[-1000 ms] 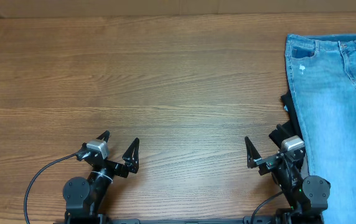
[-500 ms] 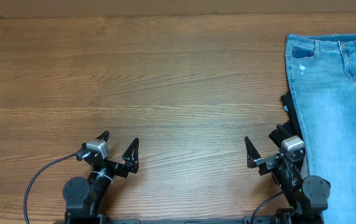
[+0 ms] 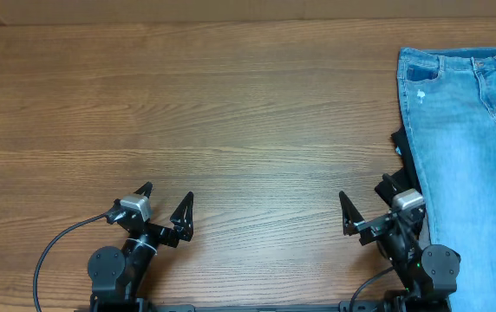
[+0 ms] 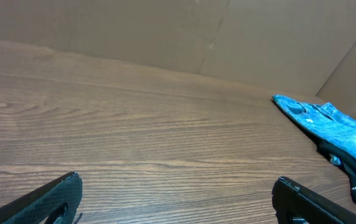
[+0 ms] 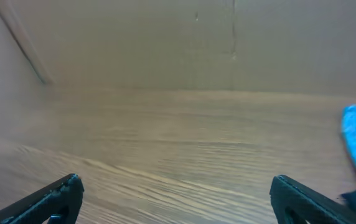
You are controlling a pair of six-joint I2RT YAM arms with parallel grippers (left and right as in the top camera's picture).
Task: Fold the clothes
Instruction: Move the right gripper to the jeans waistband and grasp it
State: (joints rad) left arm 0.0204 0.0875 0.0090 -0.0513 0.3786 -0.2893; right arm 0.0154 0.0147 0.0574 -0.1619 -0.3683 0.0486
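At the near edge, the left gripper (image 3: 168, 192) and the right gripper (image 3: 364, 189) both sit with jaws spread wide, holding nothing. The light-blue jeans (image 3: 469, 130) lie flat along the right side of the tabletop (image 3: 231, 113), waistband at the far end.

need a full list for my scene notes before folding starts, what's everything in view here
table: one, brown wood grain, fills most of the overhead view
jeans: one pair, faded light blue, lying flat at the table's right edge, waist toward the far side, small white mark near the waist
dark piece: one, black, showing at the jeans' left edge; cannot tell what it is
cardboard wall: one, tan, standing behind the table's far edge
cables: two, black, one looping beside each arm
left hand: one, black, near edge on the left, open, holding nothing
right hand: one, black, near edge beside the jeans, open, holding nothing
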